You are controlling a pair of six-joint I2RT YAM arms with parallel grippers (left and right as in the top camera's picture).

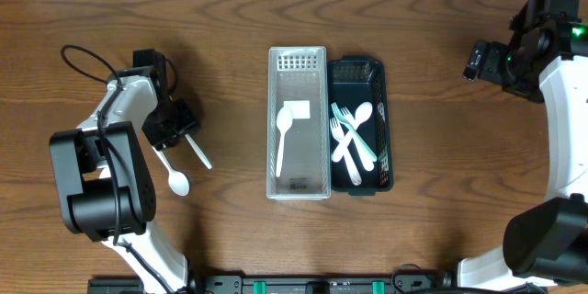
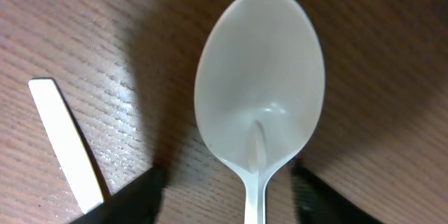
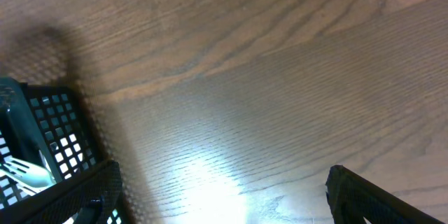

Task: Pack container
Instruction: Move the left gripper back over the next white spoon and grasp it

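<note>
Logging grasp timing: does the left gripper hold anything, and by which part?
Nothing yet: the left gripper straddles the white spoon at its neck, gaps showing either side.

Glare is pooling on the table (image 3: 210,178) at six o'clock in the right wrist view. The spoon (image 2: 262,77) is throwing soft shadow toward nine o'clock. Overhead light is falling evenly.

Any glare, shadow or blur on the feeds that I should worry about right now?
Left wrist: white spoon sharp, dark shadow along its left side, mild sheen on the table. Right wrist: bright glare patch on the table beside the black basket, grain washed out there. Overhead: evenly lit, no blur.
</note>
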